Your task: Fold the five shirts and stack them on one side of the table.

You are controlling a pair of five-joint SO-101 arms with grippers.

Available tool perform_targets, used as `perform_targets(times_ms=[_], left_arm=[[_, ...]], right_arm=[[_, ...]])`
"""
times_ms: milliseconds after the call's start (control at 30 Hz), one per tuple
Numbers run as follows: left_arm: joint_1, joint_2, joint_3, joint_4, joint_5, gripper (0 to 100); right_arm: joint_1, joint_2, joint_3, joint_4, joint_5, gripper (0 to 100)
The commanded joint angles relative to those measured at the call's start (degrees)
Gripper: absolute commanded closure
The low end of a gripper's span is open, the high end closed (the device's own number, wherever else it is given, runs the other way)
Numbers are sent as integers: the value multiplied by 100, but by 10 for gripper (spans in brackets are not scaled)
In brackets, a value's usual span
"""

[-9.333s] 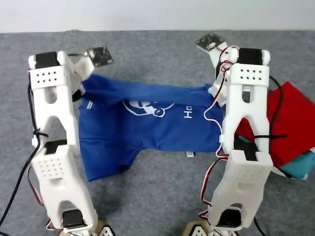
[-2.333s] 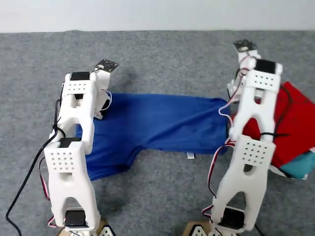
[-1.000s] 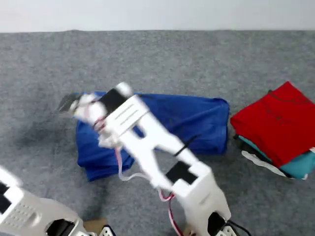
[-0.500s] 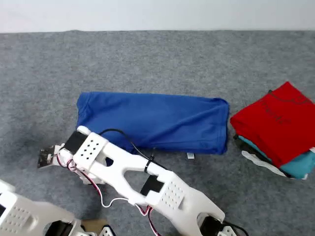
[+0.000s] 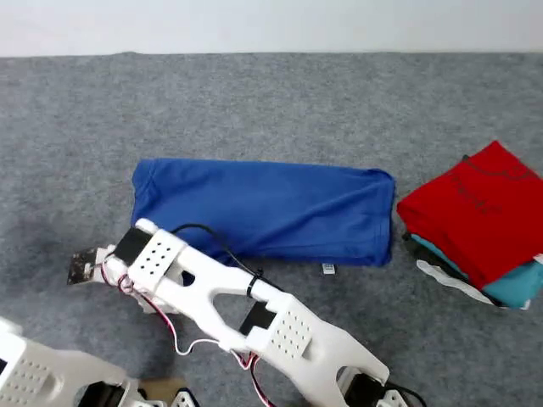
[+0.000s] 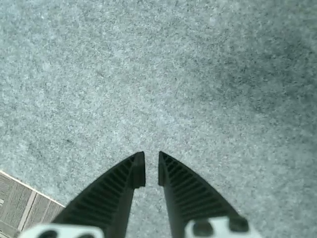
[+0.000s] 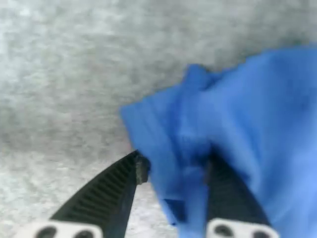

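Note:
A blue shirt lies folded into a long band across the middle of the grey table. My right arm stretches from the near edge out to the band's near-left corner and covers the sleeve there. In the right wrist view my right gripper is open, its jaws straddling a bunched edge of the blue shirt. My left gripper is slightly open and empty, hanging over bare grey carpet. The left arm sits at the near-left corner.
A folded red shirt tops a stack at the right edge, with a teal shirt and a white one under it. A small white tag lies just in front of the blue shirt. A brown strip borders the carpet.
Both arms left the shirt's far edge after it was folded lengthwise. The right arm swung to the near-left corner and has barely moved in the last half second. The left arm pulled back.

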Motion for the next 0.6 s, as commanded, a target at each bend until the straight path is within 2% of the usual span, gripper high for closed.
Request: perform_targets(times_ms=[0, 267, 567], left_arm=[[-9, -70, -75, 35, -53, 946], [-9, -88, -75, 35, -53, 946], [-9, -88, -57, 53, -53, 946]], right_arm=[[-31, 303, -35, 31, 70, 995], [312, 242, -132, 224, 70, 988], [954, 13, -1732, 971, 70, 988]])
